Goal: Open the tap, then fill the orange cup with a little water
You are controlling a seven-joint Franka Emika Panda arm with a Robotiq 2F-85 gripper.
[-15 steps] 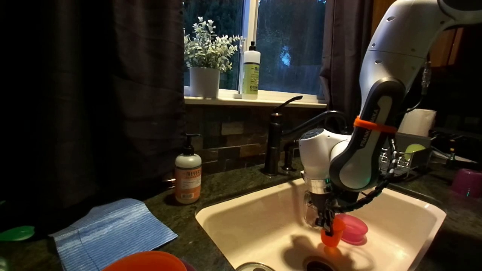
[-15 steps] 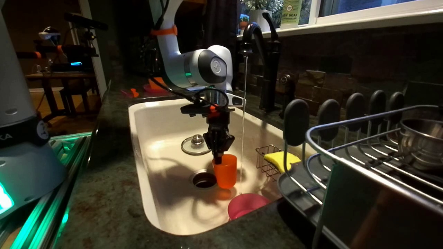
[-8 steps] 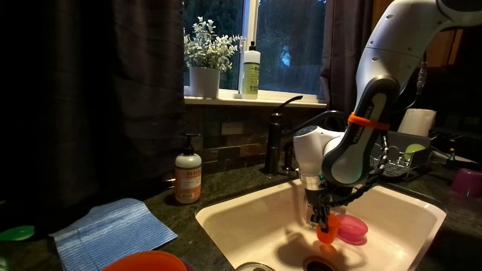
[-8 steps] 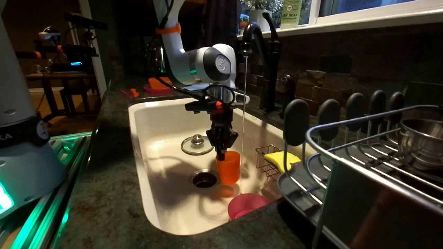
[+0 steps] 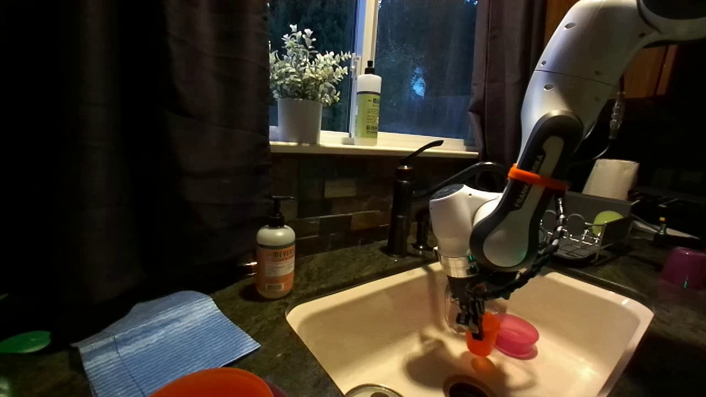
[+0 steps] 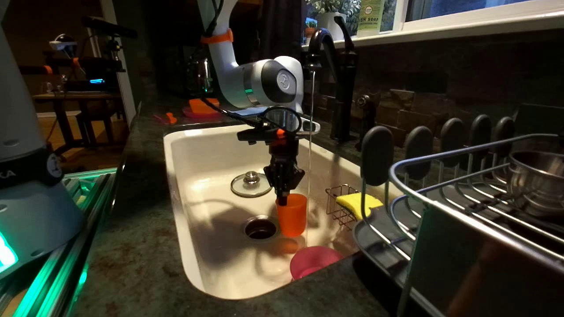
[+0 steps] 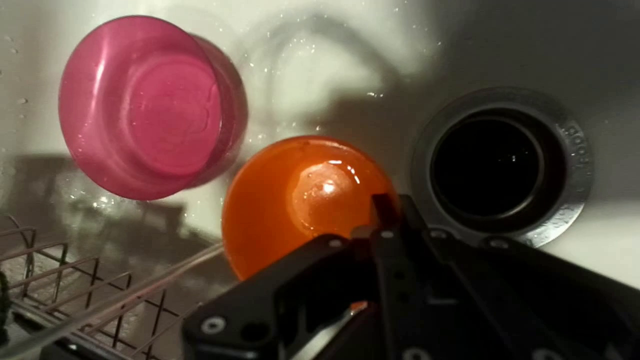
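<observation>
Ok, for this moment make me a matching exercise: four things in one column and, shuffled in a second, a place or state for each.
Things
1. orange cup
2. tap
3. yellow sponge
4. potted plant

Places or states
A. on the windowsill
B. at the wire caddy
C. gripped by the pincer
D. running, with a thin stream of water falling

Right pairs: 1-C; 2-D; 3-B; 4-A.

This is a kitchen; it is shown by the white sink and the dark tap at its edge. In an exterior view, a dish rack with a metal vessel stands near, on the right. On the far window sill there are a dish-soap bottle and a potted plant, and dark curtains hang as in a home.
</observation>
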